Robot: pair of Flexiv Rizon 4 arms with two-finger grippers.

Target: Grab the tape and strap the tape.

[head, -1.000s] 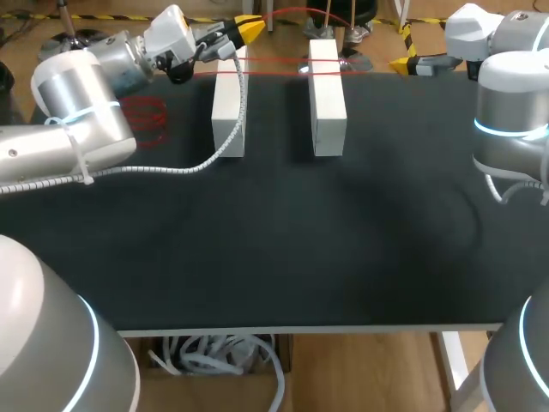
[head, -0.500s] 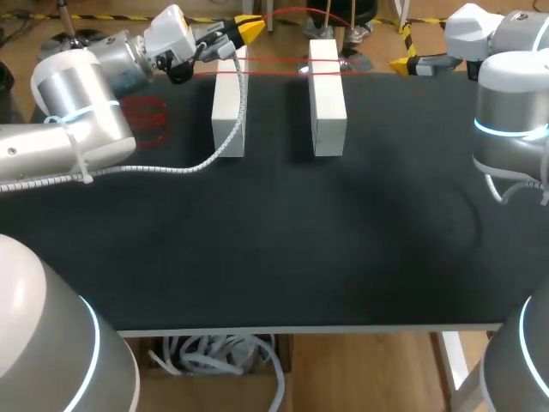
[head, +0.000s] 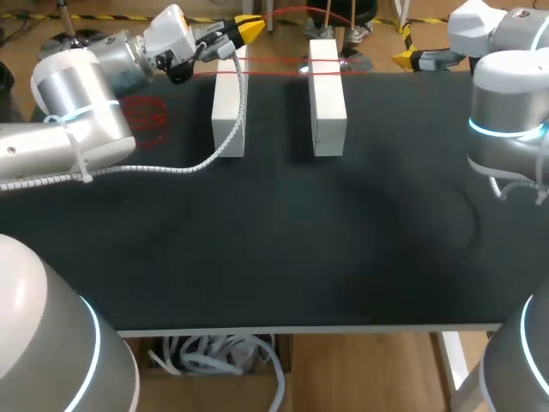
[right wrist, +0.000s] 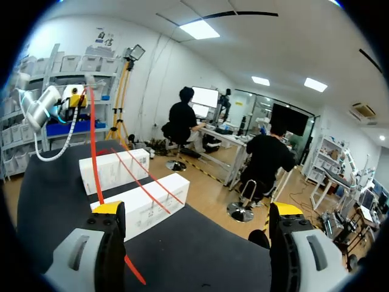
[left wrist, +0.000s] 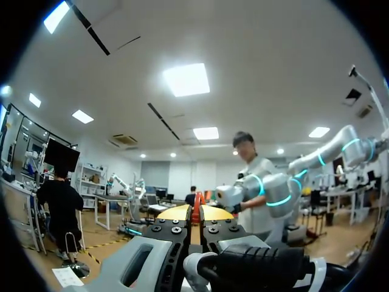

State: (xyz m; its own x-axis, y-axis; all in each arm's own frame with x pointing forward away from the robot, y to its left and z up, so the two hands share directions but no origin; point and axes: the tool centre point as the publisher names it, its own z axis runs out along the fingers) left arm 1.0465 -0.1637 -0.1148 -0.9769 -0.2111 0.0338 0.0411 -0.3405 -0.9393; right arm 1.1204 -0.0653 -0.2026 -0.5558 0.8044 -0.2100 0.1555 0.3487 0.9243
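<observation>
1. The left gripper (head: pixel 249 28) hangs over the far end of the left white block (head: pixel 228 112), at the back edge of the bench (head: pixel 300 240).
2. In the left wrist view, the left gripper (left wrist: pixel 196 214) has its yellow tips pressed together, pinching a strip of red tape (left wrist: pixel 196 210) between them.
3. The red tape (head: pixel 274 62) lies in two lines across the far ends of the left white block and the right white block (head: pixel 328 103).
4. The two blocks lie side by side, apart from each other.
5. The right gripper (head: pixel 405 60) sits at the bench's far right edge, well apart from the blocks.
6. In the right wrist view, the right gripper (right wrist: pixel 197 210) has its fingers spread wide, with nothing between them.
7. In that view a strand of red tape (right wrist: pixel 92 146) passes close beside one finger (right wrist: pixel 109 208); I cannot tell if it touches.
8. Ahead of the right gripper lie the right white block (right wrist: pixel 152 204) and, beyond it, the left white block (right wrist: pixel 115 170), with tape crossing both.
9. Loose red tape loops (head: pixel 144 116) lie on the bench near the left arm.
10. A white spiral cable (head: pixel 197 163) trails from that arm across the left white block.
</observation>
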